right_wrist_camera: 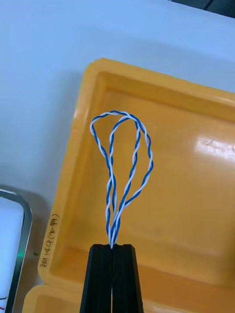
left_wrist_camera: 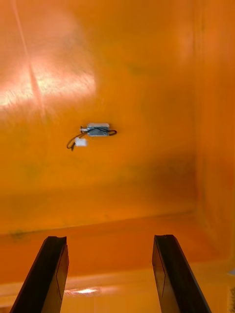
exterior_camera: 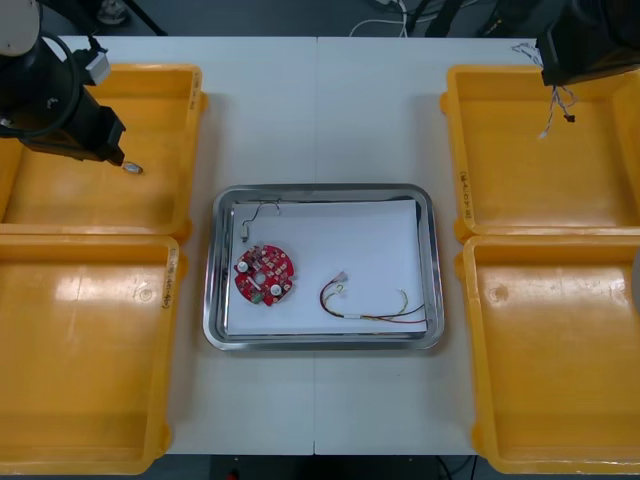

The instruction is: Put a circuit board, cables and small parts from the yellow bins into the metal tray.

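Front view shows a light table [exterior_camera: 320,110] with a shiny metal tray [exterior_camera: 320,192] in the middle, white inside, and two yellow plastic bins on each side of it. A round red circuit board [exterior_camera: 265,275] lies in the tray near its left side. A thin red and yellow cable [exterior_camera: 370,305] lies beside it, closer to the tray's right side. A thin black cable [exterior_camera: 262,207] lies near the tray's far left corner. The left hand [exterior_camera: 112,150] is over the far left yellow bin [exterior_camera: 150,75], and a small metal part [exterior_camera: 132,168] sits on the bin floor just beside it. From the left wrist, the left hand [left_wrist_camera: 110,239] has its two black fingers [left_wrist_camera: 51,264] wide apart with nothing between them. The small metal part [left_wrist_camera: 97,130], with a little dark wire on it, lies on the bin floor out past the fingers, not touching them. The right hand [exterior_camera: 560,65] is up over the far right yellow bin [exterior_camera: 500,75]. From the right wrist, the right hand [right_wrist_camera: 112,247] has its fingers pressed together on a twisted blue and white cable [right_wrist_camera: 122,161]. The cable makes two long loops that reach out from the fingertips over the bin [right_wrist_camera: 73,161]. In the front view the same cable [exterior_camera: 555,105] hangs down over that bin, well apart from the tray.
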You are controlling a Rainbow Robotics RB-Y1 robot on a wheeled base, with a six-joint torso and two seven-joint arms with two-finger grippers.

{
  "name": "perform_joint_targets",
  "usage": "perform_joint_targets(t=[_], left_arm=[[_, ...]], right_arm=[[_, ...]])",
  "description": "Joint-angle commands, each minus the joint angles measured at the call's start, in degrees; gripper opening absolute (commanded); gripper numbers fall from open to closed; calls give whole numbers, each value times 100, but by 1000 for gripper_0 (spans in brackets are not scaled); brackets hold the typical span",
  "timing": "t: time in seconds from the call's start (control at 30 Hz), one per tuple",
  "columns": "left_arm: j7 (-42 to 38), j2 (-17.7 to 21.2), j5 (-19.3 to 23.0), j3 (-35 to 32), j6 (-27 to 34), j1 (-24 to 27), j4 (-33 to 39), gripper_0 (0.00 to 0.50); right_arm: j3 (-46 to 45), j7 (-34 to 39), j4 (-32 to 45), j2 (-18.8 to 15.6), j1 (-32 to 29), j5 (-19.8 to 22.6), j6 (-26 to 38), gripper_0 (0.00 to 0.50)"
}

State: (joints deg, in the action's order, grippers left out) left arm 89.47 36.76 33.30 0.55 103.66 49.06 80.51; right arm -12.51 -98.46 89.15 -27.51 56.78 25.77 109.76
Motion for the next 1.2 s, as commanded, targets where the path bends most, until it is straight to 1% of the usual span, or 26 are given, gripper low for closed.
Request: perform_joint_targets(t=[0.03,0.23,0.27,0.3,0.43,0.53,0.63,0.8,0.93,0.97,1.0,1.1,1.2], left_arm=[[809,261,-157,-151,-566,358,-370,500],[888,244,-148,-125,-1251,385,-792,500],[888,244,-148,-125,-1251,385,-792,500],[914,244,-148,-46,-1480,385,-915,500],[941,235,-122,156,-1919,385,-1143,500],[941,235,-104,279,-2078,385,-1222,500],[941,191,-69,455,-2341,385,-1433,500],[958,112,-52,473,-2499,385,-1653,500],[967,33,-69,534,-2614,385,-1758,500],[967,33,-69,534,-2614,385,-1758,500],[949,33,-52,631,-2728,385,-1811,500],[949,-2,-25,710,-2965,385,-1960,500],[949,-11,-8,780,-3097,385,-2066,500]], right_arm=[[372,187,638,44,-378,428,24,0],[829,134,1183,44,-720,850,24,0],[829,134,1183,44,-720,850,24,0],[1040,99,1350,35,-800,886,24,0],[1629,46,1570,44,-887,947,24,0],[1875,37,1579,44,-887,991,24,0],[2244,2,1579,44,-887,1184,24,2],[2613,-77,1579,44,-896,1483,24,2],[2912,-200,1535,35,-879,1782,-139,8],[2912,-200,1535,35,-879,1782,-139,8],[3044,-305,1473,35,-826,1896,-156,11],[3211,-771,1324,26,-668,1914,-148,10],[3290,-982,1175,44,-571,1949,-148,11]])
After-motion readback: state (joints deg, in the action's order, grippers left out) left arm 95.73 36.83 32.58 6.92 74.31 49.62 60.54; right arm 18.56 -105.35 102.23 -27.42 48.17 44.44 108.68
